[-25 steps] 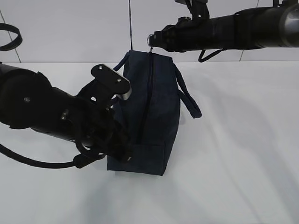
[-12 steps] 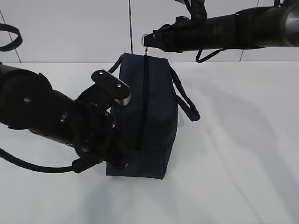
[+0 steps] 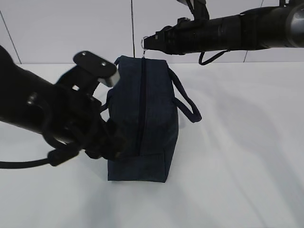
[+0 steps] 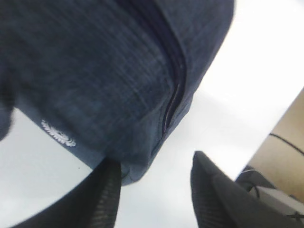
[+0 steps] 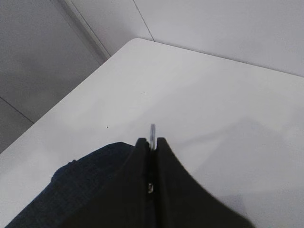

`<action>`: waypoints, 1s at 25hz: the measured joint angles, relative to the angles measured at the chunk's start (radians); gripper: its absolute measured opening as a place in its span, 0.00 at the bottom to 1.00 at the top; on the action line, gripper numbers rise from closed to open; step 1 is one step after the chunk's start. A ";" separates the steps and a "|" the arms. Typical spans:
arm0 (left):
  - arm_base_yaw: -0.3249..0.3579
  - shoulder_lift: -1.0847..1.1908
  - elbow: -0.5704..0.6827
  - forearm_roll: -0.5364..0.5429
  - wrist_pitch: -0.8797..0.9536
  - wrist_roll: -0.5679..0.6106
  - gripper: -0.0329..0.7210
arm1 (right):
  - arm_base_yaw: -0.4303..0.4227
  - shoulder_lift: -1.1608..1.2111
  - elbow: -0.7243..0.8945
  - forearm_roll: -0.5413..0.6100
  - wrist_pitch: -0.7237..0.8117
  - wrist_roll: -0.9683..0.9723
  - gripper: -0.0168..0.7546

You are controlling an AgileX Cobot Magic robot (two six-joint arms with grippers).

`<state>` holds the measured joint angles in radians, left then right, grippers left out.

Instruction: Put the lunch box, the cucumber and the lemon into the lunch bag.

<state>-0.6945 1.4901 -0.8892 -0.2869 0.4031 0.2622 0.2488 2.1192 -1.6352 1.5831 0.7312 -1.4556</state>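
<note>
I see the lunch bag (image 3: 145, 118) standing on the white surface (image 3: 237, 156), its zipper (image 3: 141, 104) running along the top and down the near end. My right gripper (image 3: 151, 42) is pressed together on the silver ring pull (image 3: 145, 41) at the bag's far top edge. My left gripper (image 4: 154, 190) is drawing away from the bag's near left corner, fingers (image 4: 102, 194) spread apart, gripping nothing.
</note>
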 joint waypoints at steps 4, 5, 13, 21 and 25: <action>0.073 -0.111 -0.047 0.007 0.149 -0.054 0.51 | 0.000 0.000 0.000 -0.002 0.016 0.002 0.02; 0.093 -0.126 -0.079 0.010 0.197 -0.066 0.51 | 0.000 0.000 0.000 -0.002 0.022 0.002 0.02; 0.203 -0.024 -0.514 0.053 0.573 -0.126 0.51 | 0.000 0.000 0.000 -0.002 0.050 0.019 0.02; 0.203 0.304 -0.890 0.070 0.818 -0.181 0.51 | -0.001 0.000 0.000 -0.004 0.059 0.036 0.02; 0.203 0.385 -0.936 0.070 0.831 -0.201 0.51 | -0.001 0.000 0.000 -0.004 0.062 0.043 0.02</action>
<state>-0.4914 1.8751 -1.8256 -0.2172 1.2338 0.0610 0.2481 2.1192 -1.6352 1.5788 0.7928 -1.4129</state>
